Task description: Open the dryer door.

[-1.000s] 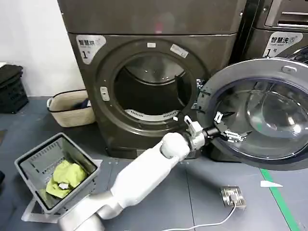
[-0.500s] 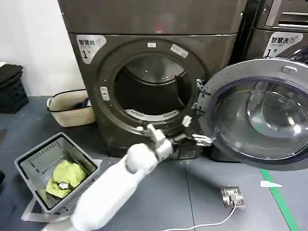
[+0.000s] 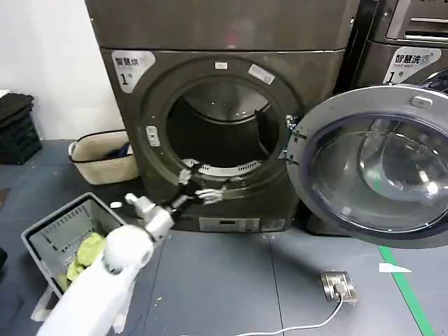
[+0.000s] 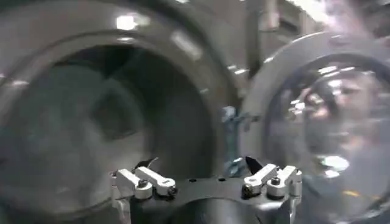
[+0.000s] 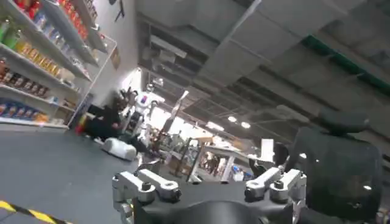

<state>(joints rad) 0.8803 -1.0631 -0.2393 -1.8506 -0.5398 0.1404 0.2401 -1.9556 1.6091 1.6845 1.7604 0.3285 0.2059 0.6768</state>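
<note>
At three o'clock of the head view the dryer door hangs swung wide on its hinge, chrome ring and bulging glass facing out, clear of the drum opening. At seven o'clock sits a grey crate holding a yellow-green cloth; at nine, a beige basket; at five, a floor socket. The left gripper, fingers spread and holding nothing, hovers before the opening's lower rim. The right wrist view shows the right gripper spread too, facing store shelves
</note>
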